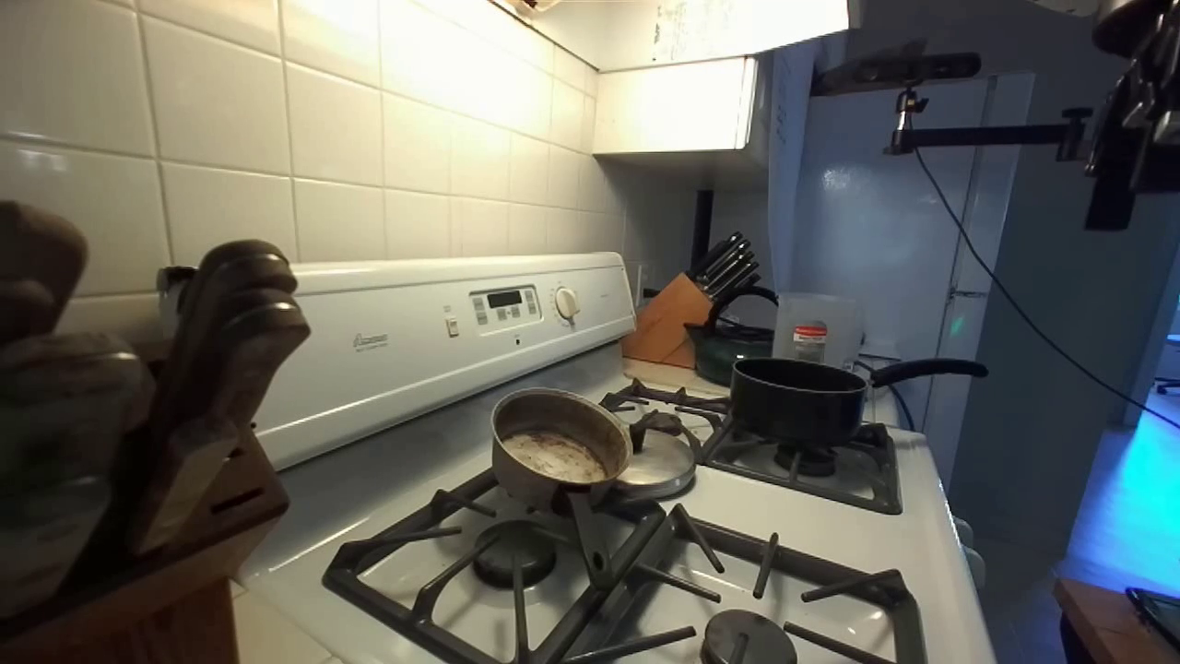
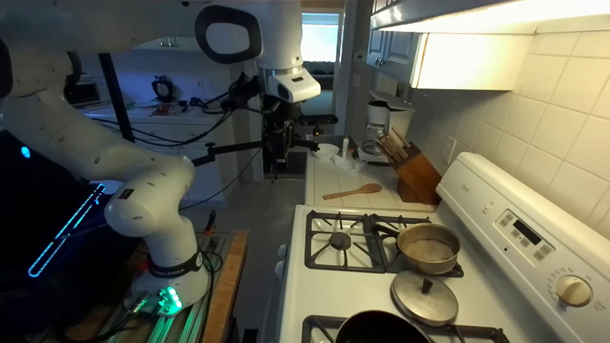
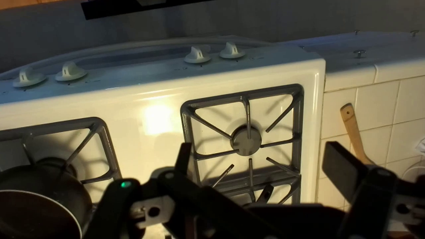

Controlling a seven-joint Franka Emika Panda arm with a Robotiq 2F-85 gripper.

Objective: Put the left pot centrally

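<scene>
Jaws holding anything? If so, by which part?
Nothing held. The jaws stand apart with nothing between them; the steel pot sits on the stove.

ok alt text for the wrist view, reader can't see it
Open gripper in the foreground, its fingers framing a burner on a white stove. A black pot sits at lower left, a wooden spoon lies on the tiled counter at right, and only the dark tip of the saucepan handle shows at the bottom.

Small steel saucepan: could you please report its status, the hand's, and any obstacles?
Hand open, empty. Saucepan uncovered on back grate, not yet central. Lid beside it, possibly in the way.
</scene>
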